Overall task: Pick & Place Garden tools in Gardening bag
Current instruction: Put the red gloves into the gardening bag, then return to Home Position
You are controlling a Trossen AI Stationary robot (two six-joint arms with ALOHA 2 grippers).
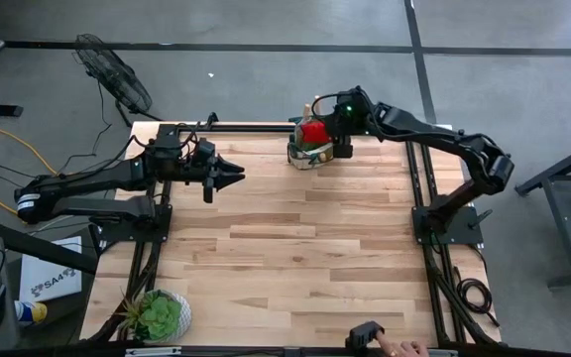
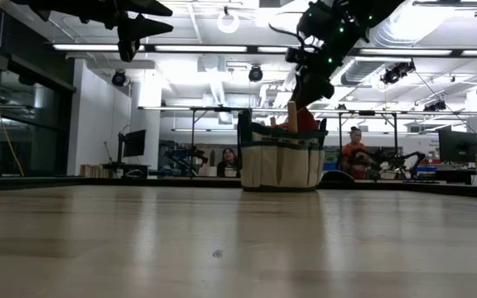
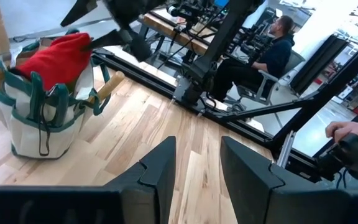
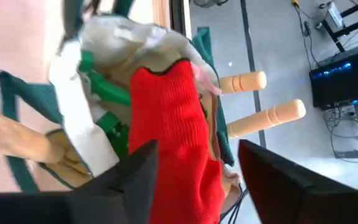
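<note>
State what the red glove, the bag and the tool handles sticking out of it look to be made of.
Red glove: knit fabric, matte; fine ribbing shows. Gardening bag: pale woven cloth, likely canvas, with green trim; its walls sag and fold. Tool handles: light, smooth, rounded, probably wood.

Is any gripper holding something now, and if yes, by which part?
Nothing is held. The right gripper is open above the red knitted glove in the tan canvas bag. The left gripper is open and empty.
</note>
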